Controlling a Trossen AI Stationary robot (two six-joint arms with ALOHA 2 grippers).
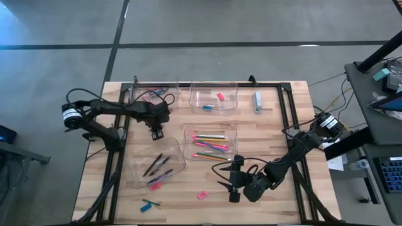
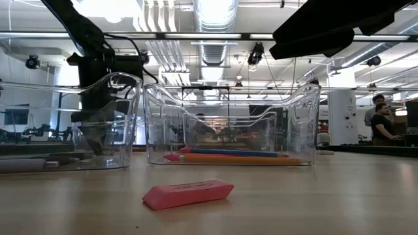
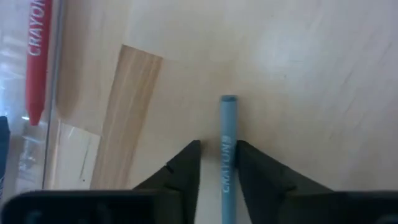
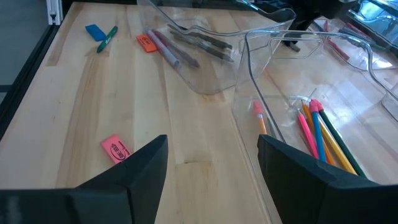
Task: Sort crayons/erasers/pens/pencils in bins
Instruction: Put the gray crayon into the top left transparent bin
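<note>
A pale blue crayon (image 3: 228,118) lies flat on the wooden table. My left gripper (image 3: 219,146) points straight down over it with one finger on each side, still slightly open; in the high view this gripper (image 1: 157,133) hides the crayon. It stands between the far-left bin (image 1: 141,94), where a red crayon (image 3: 36,62) lies, and the bin of pens (image 1: 157,166). My right gripper (image 4: 211,165) waits open above the table near the pencils' bin (image 1: 210,143), holding nothing. A pink eraser (image 1: 201,195) lies loose near the front. My left gripper comes at the blue crayon from above, its fingers across the crayon's length, near the middle of the paper wrap (image 3: 227,155). One finger (image 3: 249,168) stands right at the crayon's side and I cannot tell whether it touches. The other finger (image 3: 186,168) is apart. The crayon rests on the table.
A far bin (image 1: 213,97) holds erasers, with a pale blue-grey oblong (image 1: 257,100) beside it. A blue eraser (image 4: 94,31), a green stick (image 4: 107,38) and an orange-pink eraser (image 4: 145,42) lie loose near the front left. A black frame (image 1: 286,125) borders the table.
</note>
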